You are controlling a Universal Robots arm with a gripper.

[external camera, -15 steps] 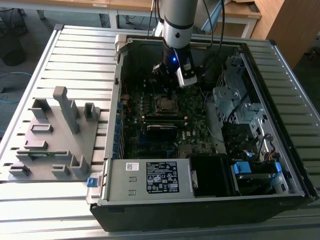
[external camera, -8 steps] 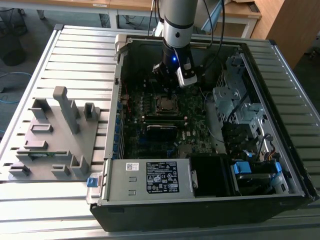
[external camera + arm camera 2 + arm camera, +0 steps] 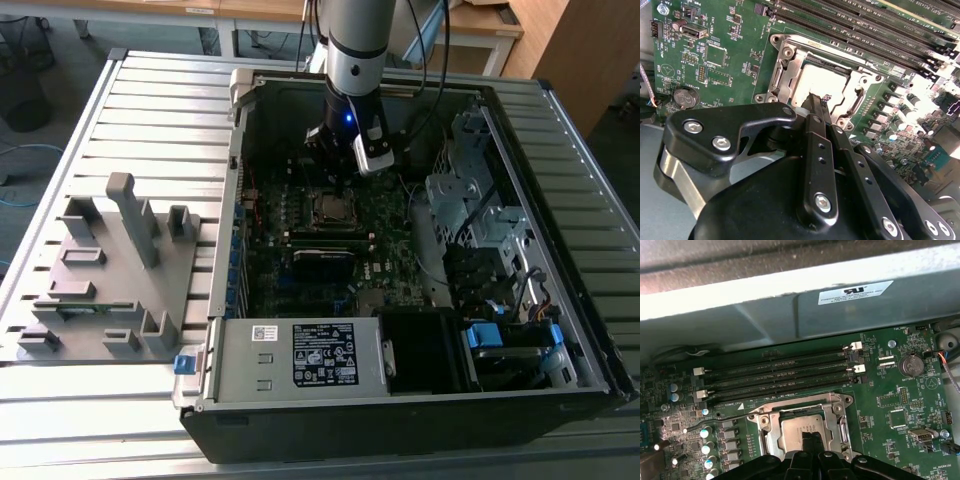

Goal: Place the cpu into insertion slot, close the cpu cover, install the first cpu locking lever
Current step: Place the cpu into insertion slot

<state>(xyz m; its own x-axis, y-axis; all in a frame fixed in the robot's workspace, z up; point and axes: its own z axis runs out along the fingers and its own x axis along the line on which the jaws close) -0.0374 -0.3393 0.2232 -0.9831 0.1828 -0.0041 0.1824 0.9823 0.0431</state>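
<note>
The cpu (image 3: 807, 424) lies flat in the insertion slot (image 3: 332, 208), its dull silver top (image 3: 822, 80) showing through the square window. The cpu cover (image 3: 844, 426), a silvery frame (image 3: 789, 64), lies down around the chip. A thin wire lever (image 3: 725, 415) runs along one side of the socket. My gripper (image 3: 807, 440) hangs just above the chip, its black fingertips (image 3: 815, 102) pressed together with nothing visible between them. In the exterior view the gripper (image 3: 345, 150) sits inside the open computer case, just behind the socket.
Long black memory slots (image 3: 780, 372) run between the socket and the case wall (image 3: 790, 305). A coin battery (image 3: 911, 365) sits on the green board. A power supply (image 3: 300, 355) and drive cage (image 3: 470, 200) fill the case; a grey fixture (image 3: 110, 270) stands outside.
</note>
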